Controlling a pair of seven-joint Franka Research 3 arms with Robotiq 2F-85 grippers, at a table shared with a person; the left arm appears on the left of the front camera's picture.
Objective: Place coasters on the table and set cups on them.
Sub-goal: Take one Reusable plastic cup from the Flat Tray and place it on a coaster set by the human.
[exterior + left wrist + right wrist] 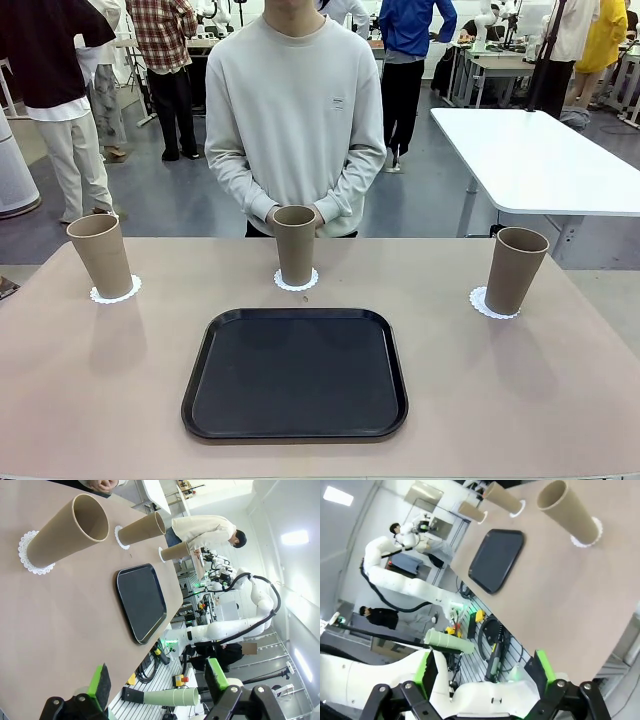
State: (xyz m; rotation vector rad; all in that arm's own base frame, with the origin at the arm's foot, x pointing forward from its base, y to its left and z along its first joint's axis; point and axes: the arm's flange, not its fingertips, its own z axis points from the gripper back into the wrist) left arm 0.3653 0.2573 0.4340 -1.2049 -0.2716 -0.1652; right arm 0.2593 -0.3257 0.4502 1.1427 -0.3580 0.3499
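Three tan cups stand upright on the table [100, 400], each on its own white lacy coaster. The left cup [100, 255] rests on a coaster [115, 293], the middle cup [295, 245] on a coaster [283, 283], the right cup [517, 270] on a coaster [483, 303]. My left gripper [157, 672] hangs open off the table's near edge, well short of the nearest cup [65, 535]. My right gripper [484, 660] is open too, held back from the table, far from the closest cup [570, 512]. Neither holds anything.
A black rounded-square tray [295, 375] lies bare in the table's middle, nearer my side. A person stands at the far edge, hands [325, 215] clasped just behind the middle cup. A white table [530, 150] stands beyond at the right.
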